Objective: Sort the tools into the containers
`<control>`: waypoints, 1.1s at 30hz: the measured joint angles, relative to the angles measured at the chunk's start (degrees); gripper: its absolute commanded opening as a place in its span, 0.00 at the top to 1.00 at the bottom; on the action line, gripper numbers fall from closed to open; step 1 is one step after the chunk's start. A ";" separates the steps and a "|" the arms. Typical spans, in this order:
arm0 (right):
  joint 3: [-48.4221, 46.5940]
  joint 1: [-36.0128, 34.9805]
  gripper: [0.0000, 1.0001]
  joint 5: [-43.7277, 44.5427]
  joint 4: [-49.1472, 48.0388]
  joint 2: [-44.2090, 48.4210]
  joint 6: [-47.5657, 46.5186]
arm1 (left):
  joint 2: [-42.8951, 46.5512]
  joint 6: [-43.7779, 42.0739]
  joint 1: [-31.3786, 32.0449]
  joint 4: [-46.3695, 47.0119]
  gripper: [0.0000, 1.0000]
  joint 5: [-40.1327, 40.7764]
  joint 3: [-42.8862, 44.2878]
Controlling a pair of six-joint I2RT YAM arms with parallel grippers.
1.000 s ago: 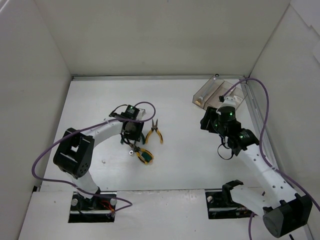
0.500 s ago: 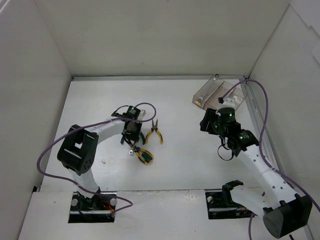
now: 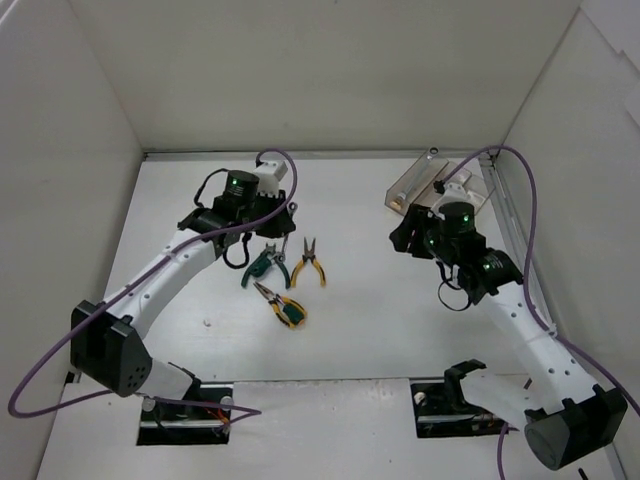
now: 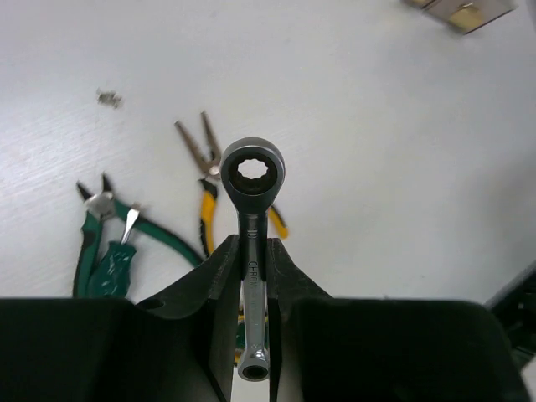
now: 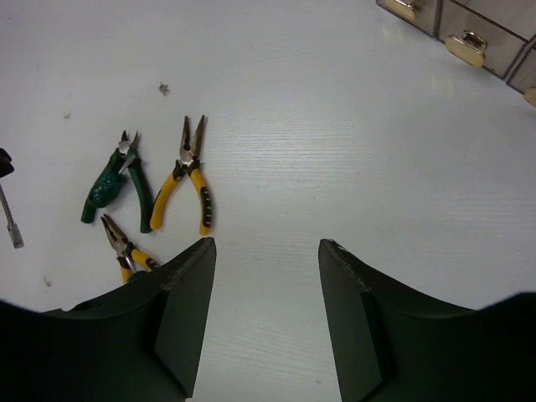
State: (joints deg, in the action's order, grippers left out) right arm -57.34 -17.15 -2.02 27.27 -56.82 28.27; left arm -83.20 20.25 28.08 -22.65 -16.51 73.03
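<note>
Well left of the tray (image 3: 405, 186), the wrench (image 4: 252, 180) has been raised off the table (image 3: 380, 300) and is clamped in the left gripper (image 4: 251, 251), so carriage to the tray is judged next; the right gripper (image 5: 264, 244), near the tray, is held open, empty.

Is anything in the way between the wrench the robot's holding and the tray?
Nothing visible: only bare table lies between the wrench in the left gripper and the tray. The open right gripper hovers near it.
</note>
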 measured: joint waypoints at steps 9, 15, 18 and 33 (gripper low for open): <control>-9.27 -1.14 0.54 -5.66 -1.20 -4.96 3.37 | 0.00 3.61 5.33 7.87 1.00 -9.66 0.26; -15.91 -3.85 0.54 -8.02 -3.93 -9.62 6.51 | -0.79 4.02 9.31 9.90 1.00 -10.86 2.25; -16.63 -5.68 0.54 -8.15 -5.09 -11.23 8.04 | -1.25 3.98 10.47 10.56 1.00 -10.62 4.11; -16.76 -11.02 0.55 -7.80 -7.43 -14.45 10.86 | -4.46 3.96 12.81 11.34 1.00 -10.25 7.30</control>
State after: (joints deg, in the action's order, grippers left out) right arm -74.11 -28.16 -9.82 19.84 -71.26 39.13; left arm -87.66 24.21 40.88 -11.31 -26.76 80.34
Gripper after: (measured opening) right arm 0.460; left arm 0.106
